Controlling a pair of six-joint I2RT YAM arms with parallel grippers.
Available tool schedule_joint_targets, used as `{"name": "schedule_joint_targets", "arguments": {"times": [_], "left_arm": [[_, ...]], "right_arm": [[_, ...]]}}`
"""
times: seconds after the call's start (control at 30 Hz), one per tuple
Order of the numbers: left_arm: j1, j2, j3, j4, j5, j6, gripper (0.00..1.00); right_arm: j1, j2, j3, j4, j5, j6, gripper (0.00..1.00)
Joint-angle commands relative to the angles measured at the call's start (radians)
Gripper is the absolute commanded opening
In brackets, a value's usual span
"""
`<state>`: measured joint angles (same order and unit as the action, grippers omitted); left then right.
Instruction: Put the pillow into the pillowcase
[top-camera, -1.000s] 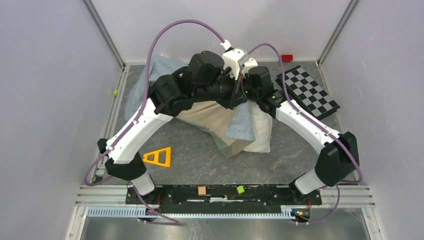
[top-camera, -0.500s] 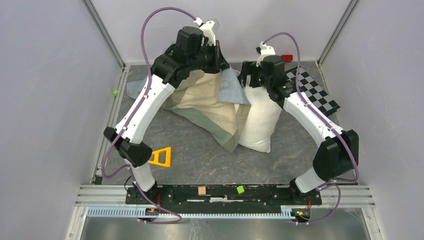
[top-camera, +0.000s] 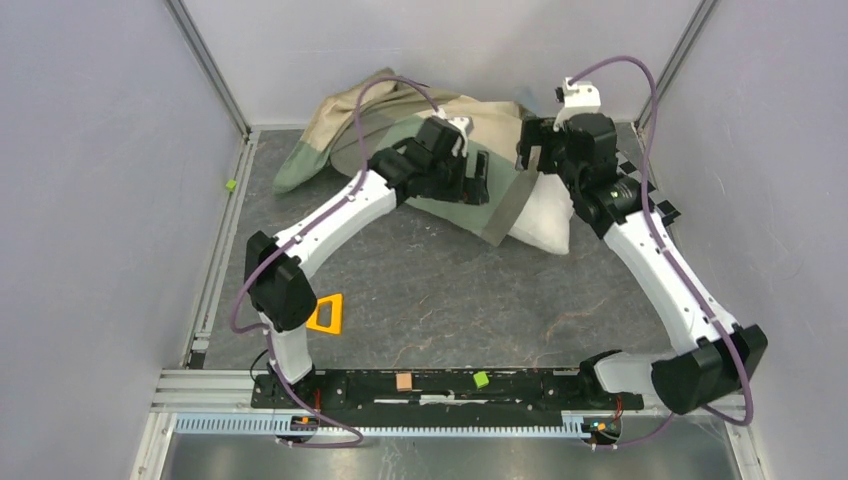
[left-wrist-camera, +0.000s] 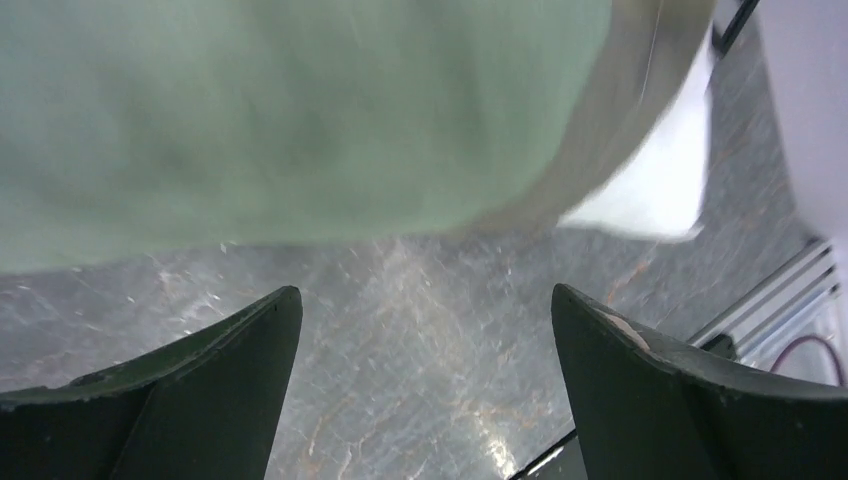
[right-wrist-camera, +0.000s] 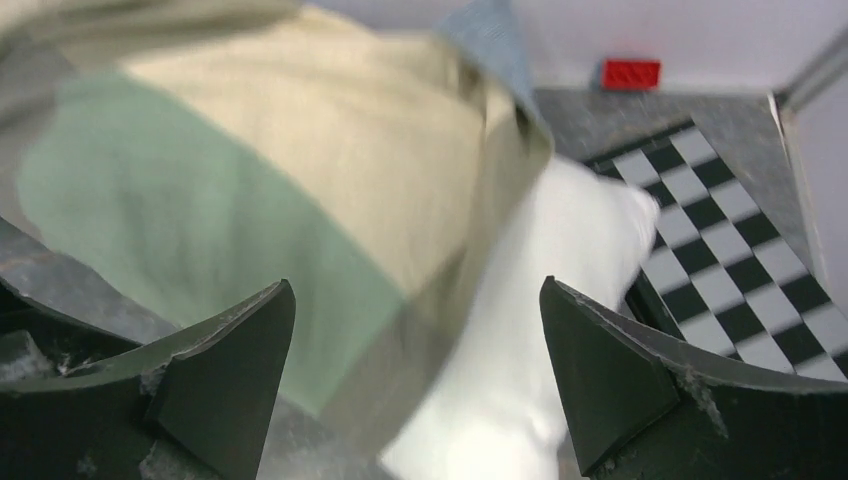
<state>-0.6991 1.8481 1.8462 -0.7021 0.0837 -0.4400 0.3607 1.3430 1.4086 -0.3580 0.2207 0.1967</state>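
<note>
The pillowcase lies crumpled at the back of the table, beige and dull green panels up. The white pillow pokes out from under its right end. My left gripper hangs over the green panel's near edge, open and empty. In the left wrist view the left gripper frames bare table, with green cloth and a pillow corner beyond. My right gripper is open above the pillow's far end. In the right wrist view the right gripper holds nothing over the pillow and pillowcase.
A black-and-white checkered board lies right of the pillow, mostly hidden by my right arm in the top view. A red block sits at the back wall. A yellow triangle lies near the left arm's base. Small blocks rest on the front rail.
Both grippers have opened and let go of the cloth. The pillowcase and pillow have dropped toward the back of the table. The left arm has lowered and the right arm has risen, and they have spread apart.
</note>
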Motion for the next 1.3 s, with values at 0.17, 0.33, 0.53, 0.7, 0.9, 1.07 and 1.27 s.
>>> {"name": "schedule_joint_targets", "arguments": {"times": [0.17, 0.33, 0.53, 0.7, 0.9, 1.07, 1.27], "left_arm": [[-0.187, 0.060, 0.042, 0.167, -0.315, 0.021, 1.00], [-0.219, 0.218, 0.236, 0.117, -0.380, 0.054, 1.00], [-0.218, 0.442, 0.500, -0.023, -0.561, 0.105, 1.00], [-0.186, 0.410, 0.497, -0.044, -0.612, 0.093, 0.64], [-0.194, 0.289, 0.469, -0.050, -0.553, 0.117, 0.03], [-0.242, 0.196, 0.532, -0.114, -0.339, 0.097, 0.03], [-0.365, 0.223, 0.809, -0.085, -0.004, -0.059, 0.02]], "right_arm": [[-0.123, -0.256, -0.368, 0.028, 0.090, 0.065, 0.98], [-0.225, -0.307, -0.497, 0.052, -0.013, 0.100, 0.98], [-0.293, -0.310, -0.586, 0.086, -0.115, 0.116, 0.98], [-0.292, -0.203, -0.599, 0.145, -0.371, 0.073, 0.98], [-0.286, -0.086, -0.596, 0.248, -0.505, 0.106, 0.91], [-0.246, -0.021, -0.522, 0.282, -0.572, 0.136, 0.26], [-0.050, 0.031, -0.374, 0.262, -0.457, 0.185, 0.05]]}}
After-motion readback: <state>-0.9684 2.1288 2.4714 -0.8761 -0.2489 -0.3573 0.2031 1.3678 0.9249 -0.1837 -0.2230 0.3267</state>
